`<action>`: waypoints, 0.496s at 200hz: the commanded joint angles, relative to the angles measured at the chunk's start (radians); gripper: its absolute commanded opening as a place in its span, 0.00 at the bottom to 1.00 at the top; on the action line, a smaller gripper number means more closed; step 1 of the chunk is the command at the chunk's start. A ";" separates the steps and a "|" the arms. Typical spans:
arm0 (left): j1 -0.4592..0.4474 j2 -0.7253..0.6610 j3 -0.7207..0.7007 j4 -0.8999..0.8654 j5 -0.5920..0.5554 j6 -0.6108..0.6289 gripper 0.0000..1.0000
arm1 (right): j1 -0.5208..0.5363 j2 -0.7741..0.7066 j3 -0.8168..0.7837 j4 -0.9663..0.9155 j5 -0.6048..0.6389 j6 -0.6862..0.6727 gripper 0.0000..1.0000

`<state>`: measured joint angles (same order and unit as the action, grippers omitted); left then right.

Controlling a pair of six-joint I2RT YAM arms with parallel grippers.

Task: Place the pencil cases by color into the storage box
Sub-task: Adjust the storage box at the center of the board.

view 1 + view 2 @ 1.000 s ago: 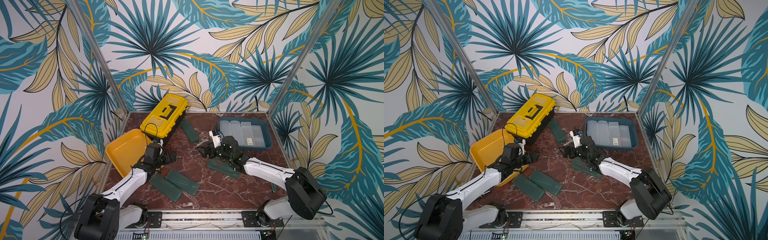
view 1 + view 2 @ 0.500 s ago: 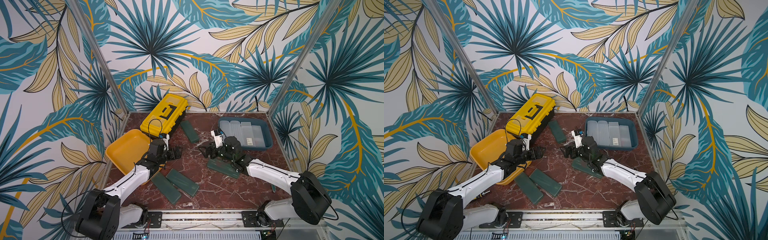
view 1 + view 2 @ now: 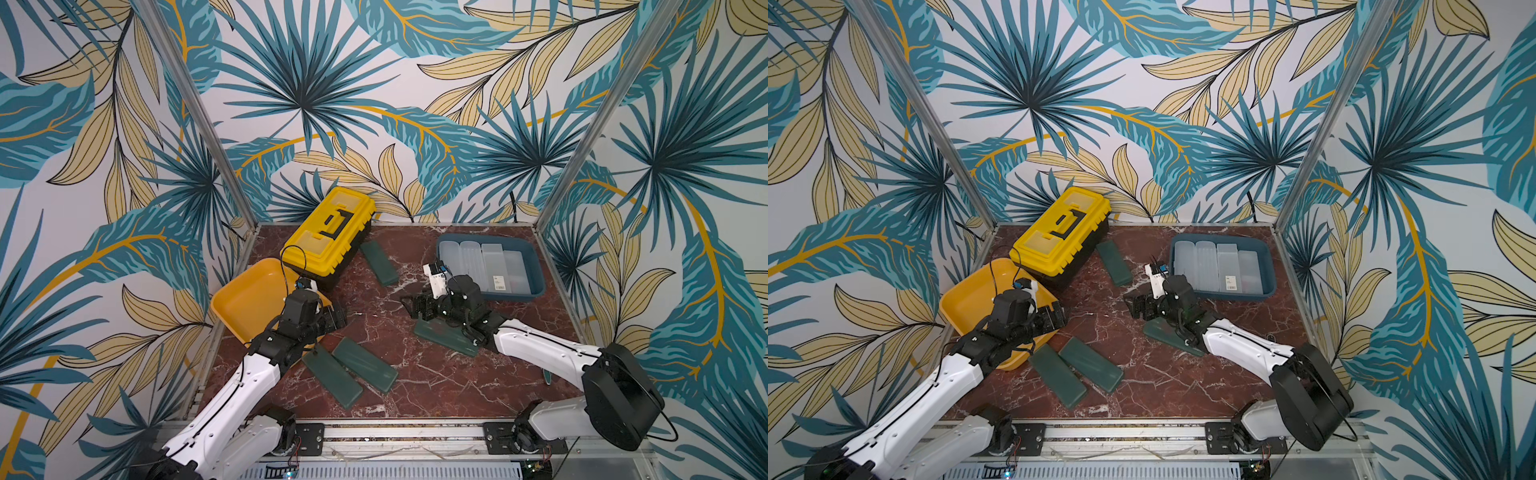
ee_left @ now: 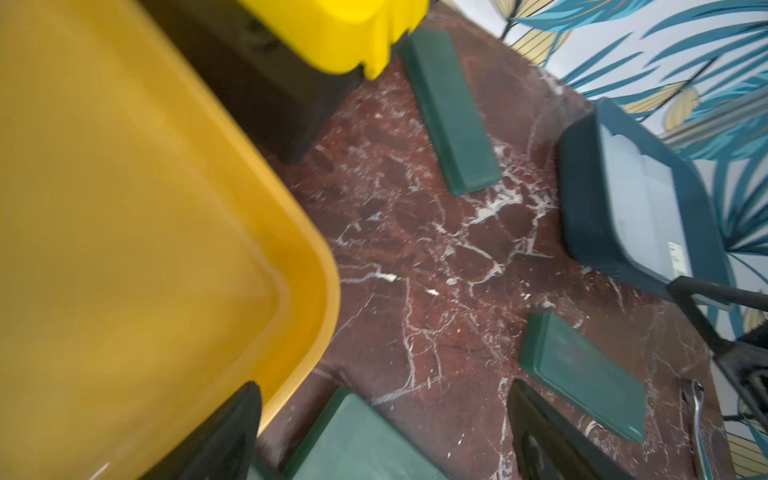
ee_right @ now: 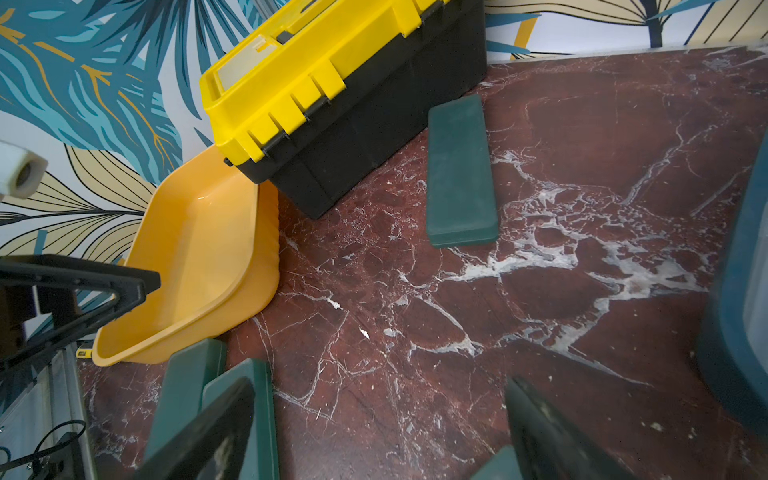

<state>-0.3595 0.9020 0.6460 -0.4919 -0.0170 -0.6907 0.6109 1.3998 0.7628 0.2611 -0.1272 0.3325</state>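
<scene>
Several frosted white pencil cases [image 3: 484,266] lie side by side in the blue storage box [image 3: 536,274] at the back right. Dark green pencil cases lie on the marble: one beside the toolbox [image 3: 379,263], two side by side at the front centre [image 3: 331,381] [image 3: 365,370], and one under my right arm [image 3: 444,337]. My left gripper [image 3: 338,318] hangs open at the yellow bin's near corner, just above the end of a front green case [image 4: 357,440]. My right gripper [image 3: 411,305] stands open over bare marble, left of the storage box, with nothing between its fingers [image 5: 540,424].
An empty yellow bin [image 3: 245,299] sits at the left, tilted against a shut yellow-and-black toolbox [image 3: 328,232] at the back. Patterned walls with metal posts close in three sides. The two grippers face each other across the table's middle.
My left gripper rose a little toward the toolbox, then came back down by the yellow bin's corner, its jaws slightly narrower. The right gripper has barely moved.
</scene>
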 commanded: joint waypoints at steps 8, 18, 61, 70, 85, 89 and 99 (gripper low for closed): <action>-0.047 -0.056 0.031 -0.181 -0.109 -0.149 0.97 | 0.036 0.013 0.026 -0.063 0.059 -0.042 0.94; -0.078 -0.070 0.020 -0.203 -0.137 -0.190 1.00 | 0.051 0.016 0.034 -0.078 0.082 -0.059 0.93; -0.241 -0.089 0.025 -0.316 -0.262 -0.389 1.00 | 0.063 0.030 0.033 -0.062 0.092 -0.058 0.93; -0.269 -0.075 0.036 -0.352 -0.280 -0.440 0.99 | 0.064 0.031 0.033 -0.059 0.092 -0.057 0.93; -0.302 -0.040 0.053 -0.401 -0.274 -0.515 0.99 | 0.065 0.033 0.034 -0.056 0.093 -0.056 0.93; -0.314 -0.032 0.058 -0.413 -0.272 -0.537 0.99 | 0.065 0.033 0.032 -0.056 0.093 -0.057 0.93; -0.340 -0.006 0.071 -0.444 -0.270 -0.597 1.00 | 0.065 0.033 0.032 -0.054 0.093 -0.057 0.93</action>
<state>-0.6506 0.8513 0.6479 -0.8120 -0.2436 -1.1072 0.6704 1.4227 0.7841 0.2111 -0.0490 0.2909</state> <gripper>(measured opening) 0.995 0.934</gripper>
